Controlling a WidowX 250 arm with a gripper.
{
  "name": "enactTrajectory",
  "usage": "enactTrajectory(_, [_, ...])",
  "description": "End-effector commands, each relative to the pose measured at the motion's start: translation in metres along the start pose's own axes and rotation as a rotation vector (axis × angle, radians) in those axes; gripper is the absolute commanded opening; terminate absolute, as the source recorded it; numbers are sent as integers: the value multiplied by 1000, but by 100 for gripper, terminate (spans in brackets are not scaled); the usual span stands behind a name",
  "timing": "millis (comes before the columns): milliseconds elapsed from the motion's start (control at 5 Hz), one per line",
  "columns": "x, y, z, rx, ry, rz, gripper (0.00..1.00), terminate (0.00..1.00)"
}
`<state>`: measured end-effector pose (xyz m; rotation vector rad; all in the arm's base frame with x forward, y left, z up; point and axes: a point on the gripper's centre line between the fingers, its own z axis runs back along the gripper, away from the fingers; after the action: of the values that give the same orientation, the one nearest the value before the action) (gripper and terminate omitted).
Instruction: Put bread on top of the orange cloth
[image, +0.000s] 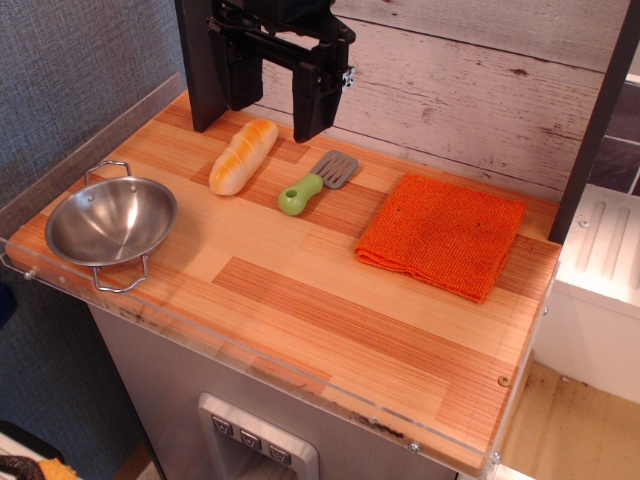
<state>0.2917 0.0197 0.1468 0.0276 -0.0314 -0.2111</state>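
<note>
Bread (243, 156) looks light, rigid, glossy-slick; best pinched across its narrow middle by gripper (278, 118), jaws spread wide above it.

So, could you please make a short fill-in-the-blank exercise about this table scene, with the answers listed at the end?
1. The bread lies on the wooden table, not on the ____ cloth.
2. The spatula has a ____ handle.
3. The metal bowl contains ____.
4. The end effector hangs above the table with its jaws ____.

Missing words: orange; green; nothing; open
</note>
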Motion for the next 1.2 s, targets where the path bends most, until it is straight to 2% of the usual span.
enactTrajectory(0, [0,0,0,0,0,0,100,0])
enactTrajectory(600, [2,119,-41,87,47,288,100,0])
enactTrajectory(1000, [21,130,-70,132,27,330,100,0])
